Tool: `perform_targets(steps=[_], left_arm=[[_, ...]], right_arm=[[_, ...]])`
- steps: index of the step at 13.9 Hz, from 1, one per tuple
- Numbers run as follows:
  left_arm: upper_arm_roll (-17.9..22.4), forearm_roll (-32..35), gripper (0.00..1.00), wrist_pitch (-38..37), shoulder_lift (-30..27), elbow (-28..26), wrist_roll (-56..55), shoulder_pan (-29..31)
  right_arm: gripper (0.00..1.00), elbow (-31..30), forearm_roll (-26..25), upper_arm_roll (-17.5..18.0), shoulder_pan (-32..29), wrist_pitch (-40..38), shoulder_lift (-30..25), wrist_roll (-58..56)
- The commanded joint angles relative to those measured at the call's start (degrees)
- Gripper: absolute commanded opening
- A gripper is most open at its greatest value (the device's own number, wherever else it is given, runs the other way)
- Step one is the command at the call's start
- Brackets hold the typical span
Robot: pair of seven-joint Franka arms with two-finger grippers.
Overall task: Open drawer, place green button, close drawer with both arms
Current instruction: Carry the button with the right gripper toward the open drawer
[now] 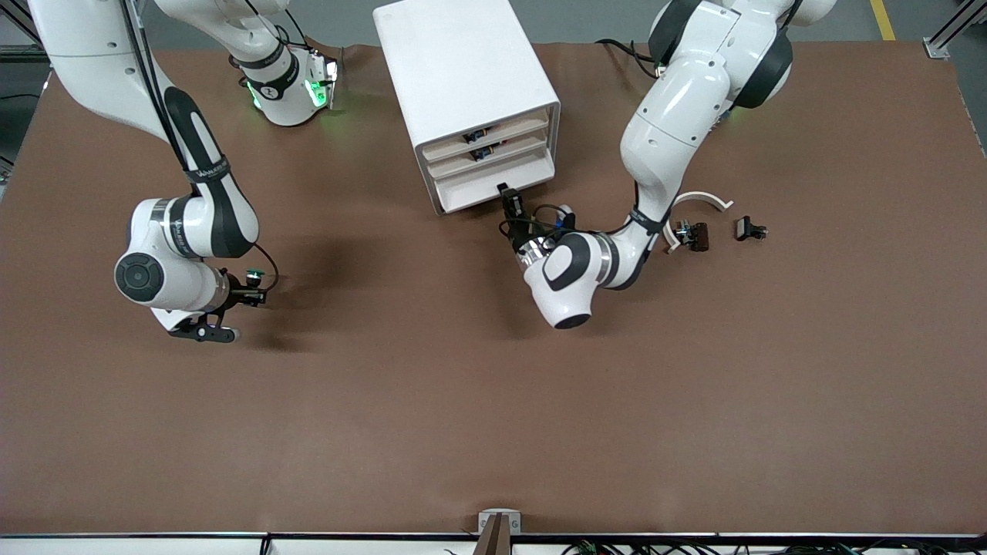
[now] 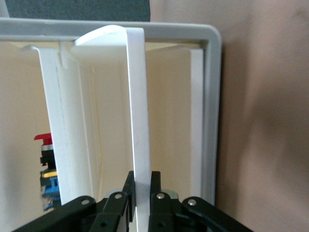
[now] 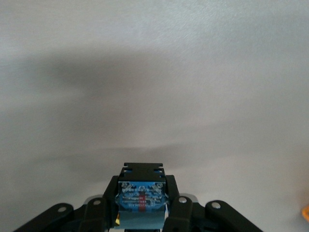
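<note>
The white cabinet [image 1: 463, 69] stands at the middle of the table, nearer the robots' bases. Its third drawer [image 1: 478, 193] looks partly pulled out. My left gripper [image 1: 507, 199] is at that drawer's front. In the left wrist view, the left gripper [image 2: 141, 178] is shut on the thin white lip of the drawer [image 2: 137, 111]. My right gripper [image 1: 258, 296] hangs low over the table toward the right arm's end, shut on the button [image 1: 252, 274], whose green cap points up. In the right wrist view, the button's blue-black body [image 3: 142, 198] sits between the fingers of the right gripper [image 3: 143, 193].
The two upper drawers hold small dark parts [image 1: 474, 137], one of them red-capped [image 2: 43, 137]. Toward the left arm's end lie a curved white piece [image 1: 703, 199] and two small black clip-like pieces [image 1: 694, 235], [image 1: 749, 229]. An orange thing [image 3: 305, 212] shows at the right wrist view's edge.
</note>
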Motion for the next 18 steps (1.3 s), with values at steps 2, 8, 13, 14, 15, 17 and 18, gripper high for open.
perform_targets(steps=[2, 8, 13, 14, 15, 17, 18], left_arm=[[4.0, -0.8, 0.00, -0.1, 0.3, 3.3, -0.2, 0.4], [5.2, -0.8, 0.00, -0.1, -0.1, 5.1, -0.2, 3.2], [7.2, -0.8, 1.00, 0.0, -1.4, 6.9, -0.1, 3.3], [8.4, -0.6, 1.00, 0.0, -2.5, 7.2, -0.1, 2.9], [10.3, -0.1, 1.00, 0.0, -4.6, 7.3, 0.4, 2.6], [11.7, 5.4, 1.00, 0.4, -7.2, 9.8, 3.6, 2.6], [12.1, 8.8, 1.00, 0.8, -8.6, 10.5, 6.4, 2.7]], right_arm=[[0.33, 1.2, 0.8, -0.1, 3.9, -6.8, -3.2, 8.1], [0.33, 10.1, 0.8, 0.0, 12.5, -24.3, -4.6, 25.5], [0.33, 18.1, 2.9, -0.1, 24.9, -32.8, -4.2, 46.9], [0.33, 19.2, 4.6, -0.1, 27.7, -32.9, -4.1, 52.2], [0.33, 21.1, 6.1, -0.1, 30.5, -32.8, -3.8, 57.8], [0.33, 25.3, 10.4, -0.1, 34.6, -32.3, -1.3, 67.3], [0.33, 27.1, 12.7, -0.1, 35.7, -32.2, 0.1, 71.0]])
